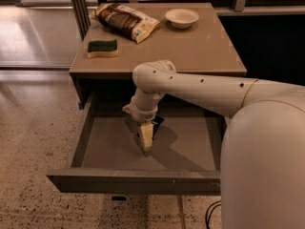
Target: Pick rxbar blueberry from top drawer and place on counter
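The top drawer is pulled open below the tan counter. My gripper reaches down into the drawer and hangs close over the grey floor near its middle. A small dark piece, apparently the rxbar blueberry, shows just behind and to the right of the gripper. It is mostly hidden by my wrist. I cannot tell whether it is held or lies on the drawer floor.
On the counter lie a green-and-yellow sponge at the front left, a brown-and-cream snack bag at the back left, and a white bowl at the back. My white arm crosses above the drawer's right half.
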